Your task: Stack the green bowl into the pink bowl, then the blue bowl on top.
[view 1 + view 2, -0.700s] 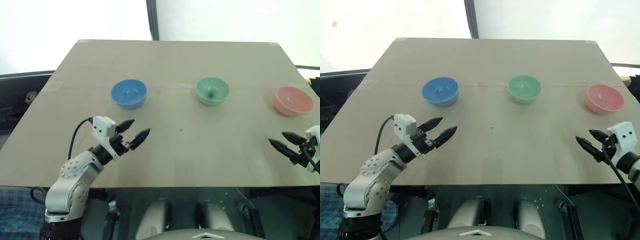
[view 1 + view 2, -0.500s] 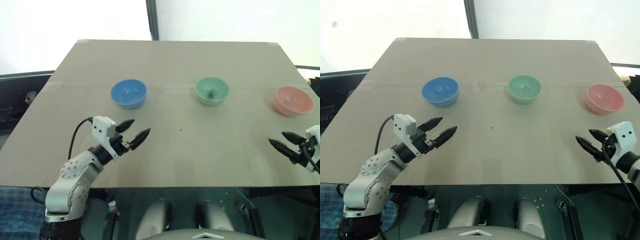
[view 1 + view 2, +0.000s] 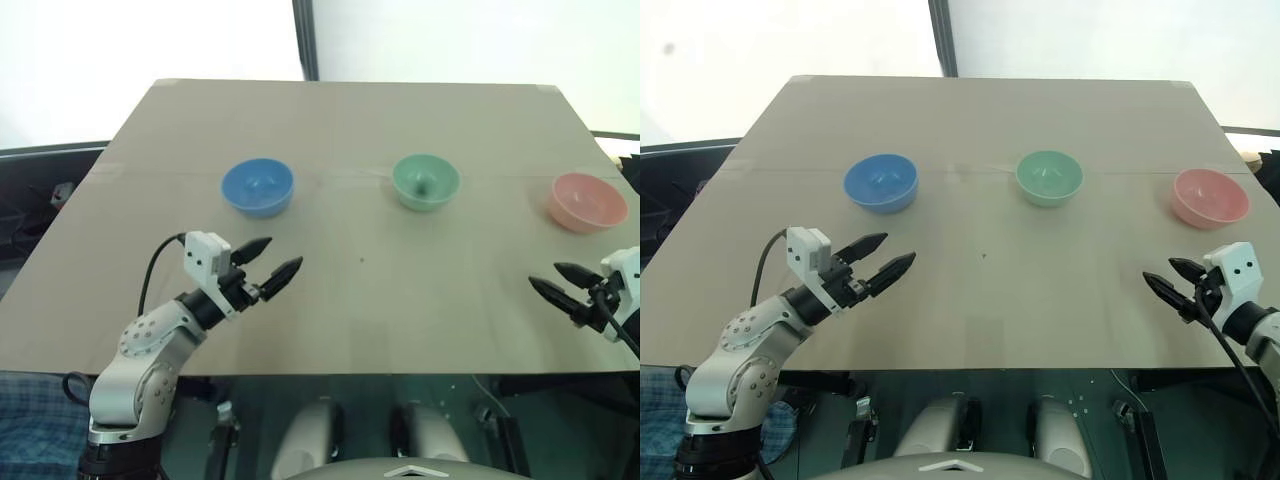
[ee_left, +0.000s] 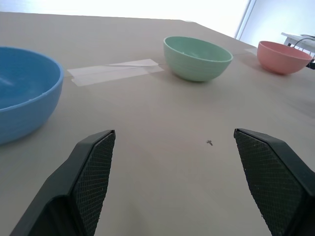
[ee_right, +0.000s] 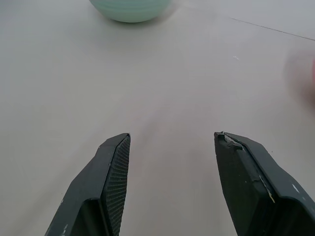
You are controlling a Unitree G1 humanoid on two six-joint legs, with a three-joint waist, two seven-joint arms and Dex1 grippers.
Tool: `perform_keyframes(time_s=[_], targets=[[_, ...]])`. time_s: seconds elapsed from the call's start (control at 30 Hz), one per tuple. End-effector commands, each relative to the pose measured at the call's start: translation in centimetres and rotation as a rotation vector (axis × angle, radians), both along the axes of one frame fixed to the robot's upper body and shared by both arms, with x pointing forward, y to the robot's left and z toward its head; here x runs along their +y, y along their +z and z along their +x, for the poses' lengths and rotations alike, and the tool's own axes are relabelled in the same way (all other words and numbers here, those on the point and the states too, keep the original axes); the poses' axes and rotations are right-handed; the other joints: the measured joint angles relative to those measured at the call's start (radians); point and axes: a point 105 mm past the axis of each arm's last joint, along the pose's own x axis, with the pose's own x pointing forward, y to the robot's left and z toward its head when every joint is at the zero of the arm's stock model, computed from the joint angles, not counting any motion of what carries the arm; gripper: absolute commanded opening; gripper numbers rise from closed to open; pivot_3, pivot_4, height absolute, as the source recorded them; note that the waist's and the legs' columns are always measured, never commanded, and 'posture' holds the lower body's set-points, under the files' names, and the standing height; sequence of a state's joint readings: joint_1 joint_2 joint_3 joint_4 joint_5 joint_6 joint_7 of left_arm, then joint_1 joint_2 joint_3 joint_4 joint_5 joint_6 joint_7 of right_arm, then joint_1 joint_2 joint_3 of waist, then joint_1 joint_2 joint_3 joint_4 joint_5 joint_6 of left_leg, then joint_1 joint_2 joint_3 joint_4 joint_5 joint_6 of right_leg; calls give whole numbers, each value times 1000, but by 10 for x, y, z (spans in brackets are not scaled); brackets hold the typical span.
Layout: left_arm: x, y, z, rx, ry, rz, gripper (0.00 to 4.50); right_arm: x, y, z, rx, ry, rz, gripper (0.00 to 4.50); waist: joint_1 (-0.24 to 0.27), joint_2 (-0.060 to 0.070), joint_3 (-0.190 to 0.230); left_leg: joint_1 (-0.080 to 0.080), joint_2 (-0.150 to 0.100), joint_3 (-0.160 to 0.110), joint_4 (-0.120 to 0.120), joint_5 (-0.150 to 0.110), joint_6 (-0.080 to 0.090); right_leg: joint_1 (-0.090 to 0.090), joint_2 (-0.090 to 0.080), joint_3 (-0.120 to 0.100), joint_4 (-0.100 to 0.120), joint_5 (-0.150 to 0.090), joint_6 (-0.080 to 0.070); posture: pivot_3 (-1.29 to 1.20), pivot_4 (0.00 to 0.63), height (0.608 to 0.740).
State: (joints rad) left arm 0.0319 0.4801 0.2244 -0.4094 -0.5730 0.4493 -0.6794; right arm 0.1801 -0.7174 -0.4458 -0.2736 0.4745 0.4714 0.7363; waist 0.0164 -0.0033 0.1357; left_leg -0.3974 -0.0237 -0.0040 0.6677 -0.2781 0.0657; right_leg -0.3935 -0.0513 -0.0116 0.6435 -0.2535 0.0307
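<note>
Here the left fingers [image 3: 268, 262] stand spread apart over the desk [image 3: 360, 310], grasping nothing. The blue bowl [image 3: 257, 187] sits just ahead of them, the nearest of the three. The green bowl [image 3: 425, 181] lies farther off, ahead and toward the right fingers' side, with a strip of clear tape [image 4: 116, 72] on the desk between it and the blue bowl. The right fingers [image 3: 1168, 281] are likewise parted and empty. The pink bowl [image 3: 1210, 196] rests ahead of them, near but apart. All three bowls stand upright, well apart from one another.
</note>
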Motion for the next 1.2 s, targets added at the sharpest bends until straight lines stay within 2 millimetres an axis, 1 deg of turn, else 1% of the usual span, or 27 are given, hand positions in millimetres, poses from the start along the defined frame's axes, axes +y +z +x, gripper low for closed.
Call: perform_keyframes(time_s=[0.03, 0.23, 0.33, 0.43, 0.57, 0.7, 0.87, 1.03, 1.2], targets=[[-4, 14, -2, -60, -30, 2, 4097, 1, 9, 2, -48, 8, -13, 2825, 0, 0, 0, 0, 0, 0, 0, 0, 0, 0, 0, 0, 0, 0, 0, 0, 150, 740], [-8, 14, -4, -58, -60, -1, 4097, -3, 6, 3, -46, -10, -35, 2825, 0, 0, 0, 0, 0, 0, 0, 0, 0, 0, 0, 0, 0, 0, 0, 0, 150, 740], [-13, 16, -7, -58, -105, -24, 4097, -12, 4, 6, -47, -47, -90, 2825, 0, 0, 0, 0, 0, 0, 0, 0, 0, 0, 0, 0, 0, 0, 0, 0, 150, 740], [-20, 23, -15, -69, -181, -79, 4097, -26, 2, 12, -51, -103, -176, 2825, -1, 0, 0, 0, 0, 0, 0, 1, -2, 0, 0, 0, 0, 0, 0, 0, 150, 740], [-31, 36, -29, -80, -311, -172, 4097, -46, 4, 22, -65, -179, -296, 2825, -1, 0, 0, 0, 0, 0, 1, 2, -4, 0, 0, 0, 0, 0, 0, 0, 150, 740], [-39, 45, -40, -95, -409, -223, 4097, -63, 19, 39, -105, -244, -413, 2825, -2, 1, 0, 0, 0, 0, 1, 2, -4, 1, 1, 0, 0, 0, 0, 0, 150, 740], [-43, 46, -40, -94, -446, -217, 4097, -66, 37, 62, -126, -200, -552, 2825, -3, 2, -1, 2, 0, 1, 1, 3, -4, 1, 2, 0, 1, 0, 0, 0, 150, 740], [-44, 44, -38, -91, -459, -198, 4097, -65, 35, 85, -72, -109, -627, 2825, -4, 1, -1, 2, 0, 2, 2, 3, -4, 2, 3, 0, 0, 0, 0, 0, 150, 740], [-47, 42, -38, -87, -478, -192, 4097, -71, 33, 105, -26, -102, -646, 2825, -2, 2, 0, 2, 0, 2, 2, 3, -4, 2, 3, 0, 0, 0, 0, 0, 150, 740]])
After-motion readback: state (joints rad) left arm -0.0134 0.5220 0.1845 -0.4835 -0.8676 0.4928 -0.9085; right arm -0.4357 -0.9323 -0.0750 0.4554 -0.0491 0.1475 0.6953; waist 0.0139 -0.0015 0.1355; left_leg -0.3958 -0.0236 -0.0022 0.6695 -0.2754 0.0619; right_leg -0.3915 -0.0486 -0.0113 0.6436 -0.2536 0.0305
